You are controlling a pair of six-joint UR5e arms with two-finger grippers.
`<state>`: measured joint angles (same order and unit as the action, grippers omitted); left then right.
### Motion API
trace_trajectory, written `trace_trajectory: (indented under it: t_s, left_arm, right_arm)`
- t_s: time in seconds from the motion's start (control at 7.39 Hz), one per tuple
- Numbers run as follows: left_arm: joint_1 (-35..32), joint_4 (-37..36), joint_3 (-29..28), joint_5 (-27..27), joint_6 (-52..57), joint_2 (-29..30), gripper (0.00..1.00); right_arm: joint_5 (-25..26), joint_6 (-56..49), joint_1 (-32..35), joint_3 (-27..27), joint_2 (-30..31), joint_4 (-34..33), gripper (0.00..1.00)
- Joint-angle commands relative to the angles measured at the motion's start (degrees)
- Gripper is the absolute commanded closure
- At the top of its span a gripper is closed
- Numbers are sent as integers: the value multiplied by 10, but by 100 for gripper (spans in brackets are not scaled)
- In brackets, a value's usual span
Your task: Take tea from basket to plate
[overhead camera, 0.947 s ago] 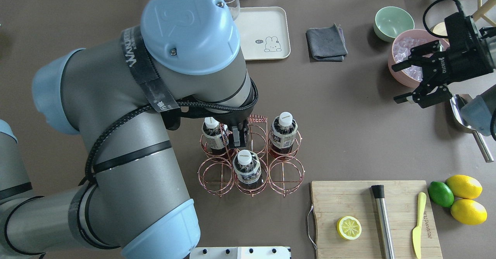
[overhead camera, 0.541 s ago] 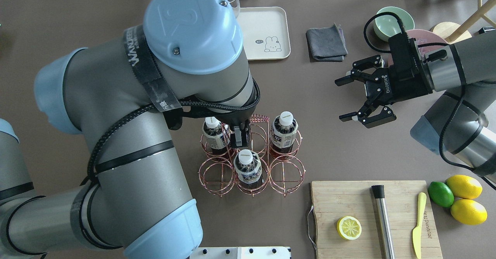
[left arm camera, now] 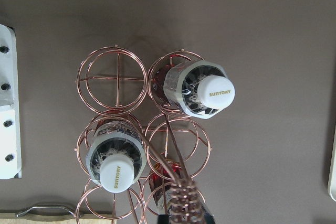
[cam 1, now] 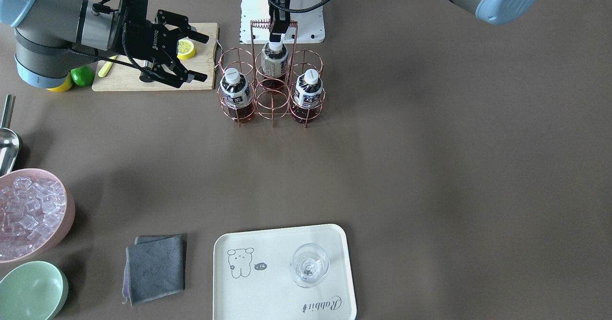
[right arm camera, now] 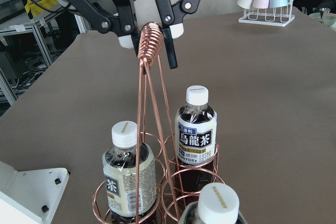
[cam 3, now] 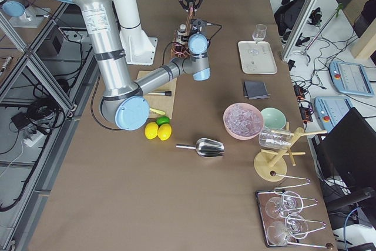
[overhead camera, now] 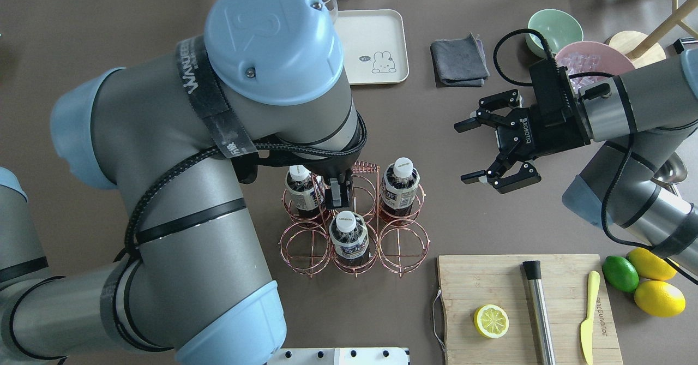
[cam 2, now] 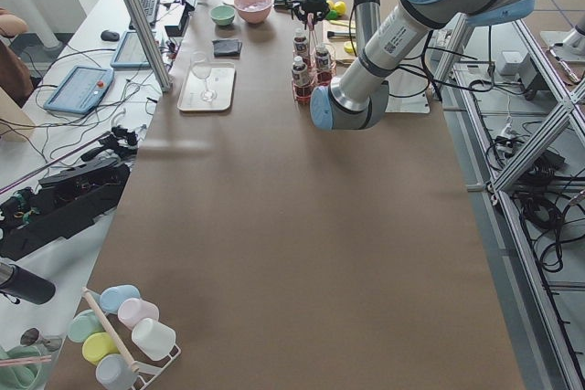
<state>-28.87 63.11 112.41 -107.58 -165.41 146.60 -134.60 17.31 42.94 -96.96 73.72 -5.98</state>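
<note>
Barely started: tea [overhead camera: 401, 189] is sitting in basket [overhead camera: 378, 240], plate [overhead camera: 371, 32] waiting at 12 o'clock, left gripper [overhead camera: 338, 193] jaws clamping handle [right arm camera: 149, 40], right gripper [overhead camera: 464, 152] jaws hovering apart at 3 o'clock.

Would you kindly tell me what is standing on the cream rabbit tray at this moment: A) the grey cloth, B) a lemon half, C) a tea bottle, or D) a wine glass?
D: a clear stemmed glass stands on the plate, and nothing else rests on it.
</note>
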Motion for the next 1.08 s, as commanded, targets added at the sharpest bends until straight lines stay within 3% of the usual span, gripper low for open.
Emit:
trace_trajectory:
  t_s: [0.0,0.95]
  left_arm:
    - [1,0,-1,0,0,0,100]
    - [5,0,-2,0,0,0,100]
  right_arm:
    - [35,15,-29,8,-1,40,2]
    - [108,4,-52,71,-42,74,2]
